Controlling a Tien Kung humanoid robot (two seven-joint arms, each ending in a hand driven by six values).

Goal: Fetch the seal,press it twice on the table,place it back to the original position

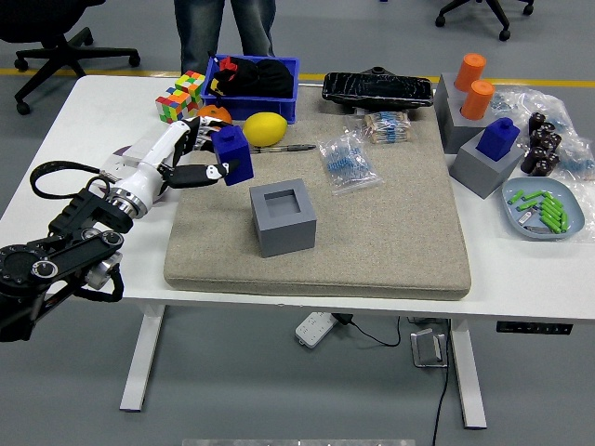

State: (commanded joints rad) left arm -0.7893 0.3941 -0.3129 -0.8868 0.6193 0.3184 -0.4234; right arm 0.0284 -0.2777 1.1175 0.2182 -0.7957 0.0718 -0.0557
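The left hand (186,158) has its white fingers closed around the blue seal (232,155) and holds it in the air, above the left part of the beige mat (390,232). The seal is tilted a little and touches nothing below it, as far as the view lets me judge. The gray holder (283,217) stands on the mat to the right of the hand, and its square hole is open at the top. Behind the hand lie an orange (216,112), partly hidden, a yellow lemon (265,128) and a pen (293,147). A colored cube (179,97) and a blue bin (253,76) stand near the far edge of the white table (84,121). A person (225,28) stands behind the table.
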